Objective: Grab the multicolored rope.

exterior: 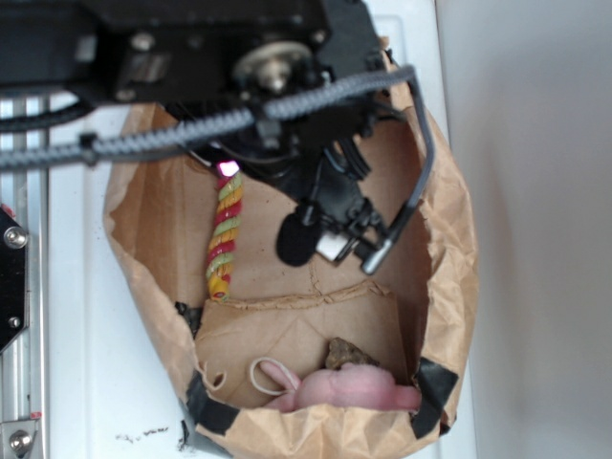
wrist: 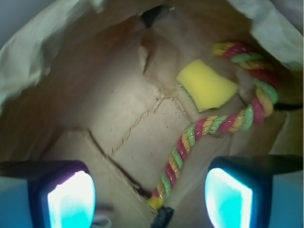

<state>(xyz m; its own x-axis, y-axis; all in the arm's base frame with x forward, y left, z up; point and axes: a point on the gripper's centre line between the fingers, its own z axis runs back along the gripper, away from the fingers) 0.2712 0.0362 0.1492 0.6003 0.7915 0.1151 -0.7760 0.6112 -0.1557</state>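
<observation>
White worktop [exterior: 86,316] under everything, and on it a brown paper bag [exterior: 449,249] lying open, black tape patching its rim at the near corners. Inside that bag is the rope [wrist: 190,142], red, yellow and light-green strands twisted together. From the wrist view it runs from a yellow-tipped end at the bottom centre of the bag floor, climbs diagonally toward the right, then bends up and curls back along the bag's right wall. In the exterior view only a straight stretch of the rope [exterior: 225,234] shows, lying along the left side of the bag interior, its upper end disappearing under the arm.

Gripper [wrist: 149,197] now: both fingers frame the wrist view, one pad [wrist: 71,199] low left, the other low right, a wide gap between them, nothing held. The rope's lower end sits in that gap, closer to the right pad, not touching either as far as I can see. From outside, the gripper [exterior: 330,239] hangs over the middle of the bag, just right of the rope.

Just beside the rope's bend, a yellow sponge [wrist: 206,85] rests on the bag floor, tucked inside the curve. Whether they touch, I cannot tell.

Down at the near edge of the bag, a pink plush toy [exterior: 344,390] lies along the rim, with a small brown lump [exterior: 349,354] just behind it. Both are well apart from the rope.
</observation>
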